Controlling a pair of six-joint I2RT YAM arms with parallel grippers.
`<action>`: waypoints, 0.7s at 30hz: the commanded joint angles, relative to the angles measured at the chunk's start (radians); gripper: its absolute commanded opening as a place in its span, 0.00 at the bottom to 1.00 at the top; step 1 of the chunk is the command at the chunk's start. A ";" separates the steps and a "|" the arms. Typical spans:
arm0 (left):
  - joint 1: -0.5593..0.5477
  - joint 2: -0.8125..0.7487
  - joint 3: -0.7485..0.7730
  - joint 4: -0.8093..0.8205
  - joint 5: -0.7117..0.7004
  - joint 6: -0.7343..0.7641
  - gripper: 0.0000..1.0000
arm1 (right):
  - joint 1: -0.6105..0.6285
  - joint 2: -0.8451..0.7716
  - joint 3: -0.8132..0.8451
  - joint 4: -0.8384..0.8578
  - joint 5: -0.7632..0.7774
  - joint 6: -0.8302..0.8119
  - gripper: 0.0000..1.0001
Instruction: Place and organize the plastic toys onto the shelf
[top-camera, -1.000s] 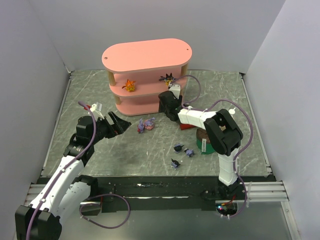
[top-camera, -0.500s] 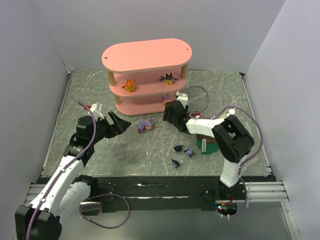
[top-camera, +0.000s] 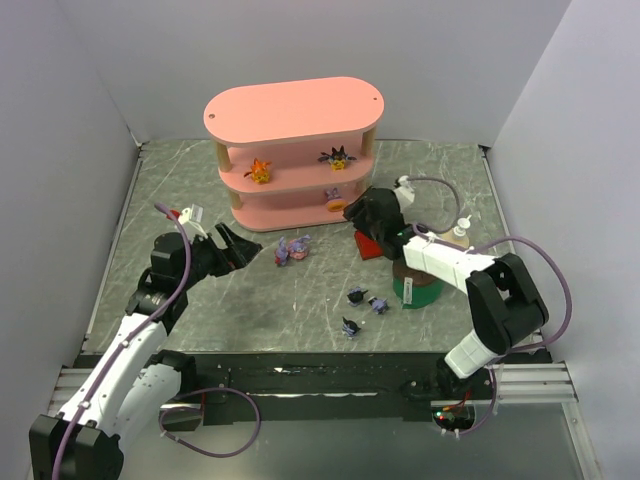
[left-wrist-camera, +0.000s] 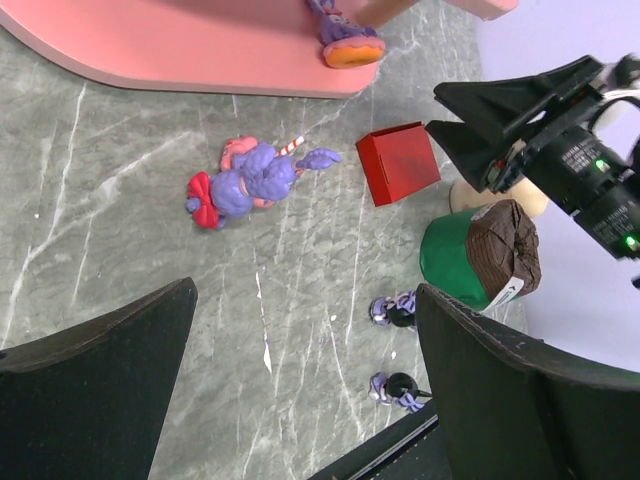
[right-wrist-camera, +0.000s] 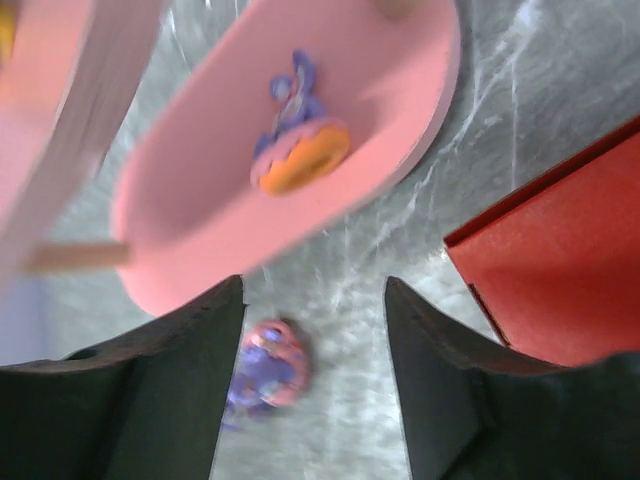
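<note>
shelf (top-camera: 290, 110) bottom edge lies just beside right hand (top-camera: 354, 211), jaws spread.

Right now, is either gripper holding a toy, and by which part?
Nothing is held. The left gripper is open and empty, and the right gripper is open and empty just off the bottom board of the shelf.

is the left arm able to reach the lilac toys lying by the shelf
Probably yes: the open left gripper faces the lilac toys, with only bare table between them.
</note>
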 joint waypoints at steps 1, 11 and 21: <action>-0.003 -0.025 0.009 0.031 0.018 -0.015 0.96 | -0.075 0.002 -0.032 0.029 -0.125 0.258 0.61; -0.004 -0.030 0.012 0.026 0.016 -0.013 0.96 | -0.089 0.154 0.067 0.087 -0.220 0.459 0.59; -0.004 -0.017 0.010 0.033 0.016 -0.015 0.96 | -0.089 0.227 0.167 0.087 -0.195 0.448 0.59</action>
